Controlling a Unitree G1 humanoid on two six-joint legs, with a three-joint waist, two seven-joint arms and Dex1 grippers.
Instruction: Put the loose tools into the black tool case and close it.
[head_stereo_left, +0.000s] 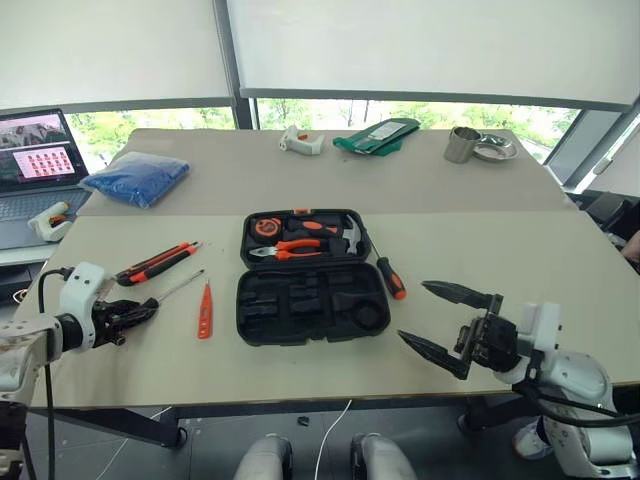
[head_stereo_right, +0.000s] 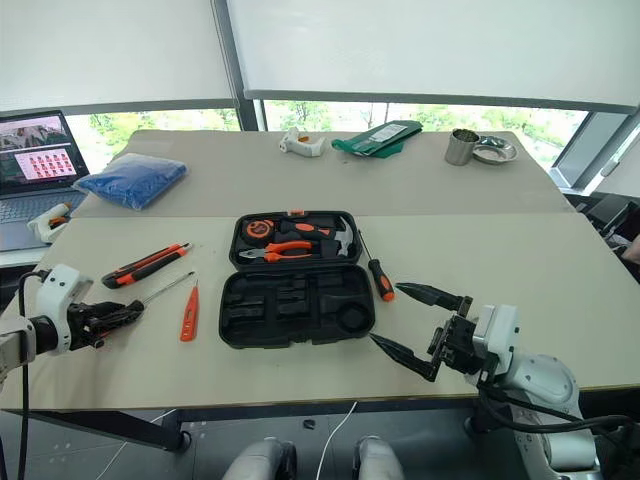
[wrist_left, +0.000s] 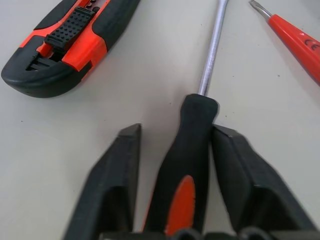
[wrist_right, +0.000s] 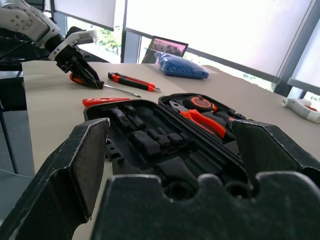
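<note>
The black tool case (head_stereo_left: 300, 305) lies open at mid table, its near half showing bare moulded recesses. To its left lie the utility knife (head_stereo_left: 155, 263), the long-shaft screwdriver (head_stereo_left: 180, 287) and the orange tester pen (head_stereo_left: 205, 310). The short black-handled screwdriver (head_stereo_left: 390, 275) rests by the case's right edge. My left gripper (head_stereo_left: 150, 310) is low on the table with its fingers (wrist_left: 240, 170) open around the long screwdriver's handle (wrist_left: 187, 150). My right gripper (head_stereo_left: 412, 311) hovers open, right of the case, holding nothing.
The case's far half holds a hammer (head_stereo_left: 345, 232), pliers (head_stereo_left: 290, 247) and a tape measure (head_stereo_left: 265, 227). A blue cloth bundle (head_stereo_left: 135, 177), a laptop (head_stereo_left: 35, 160), a green pouch (head_stereo_left: 375, 135) and a metal cup (head_stereo_left: 461, 145) sit farther back.
</note>
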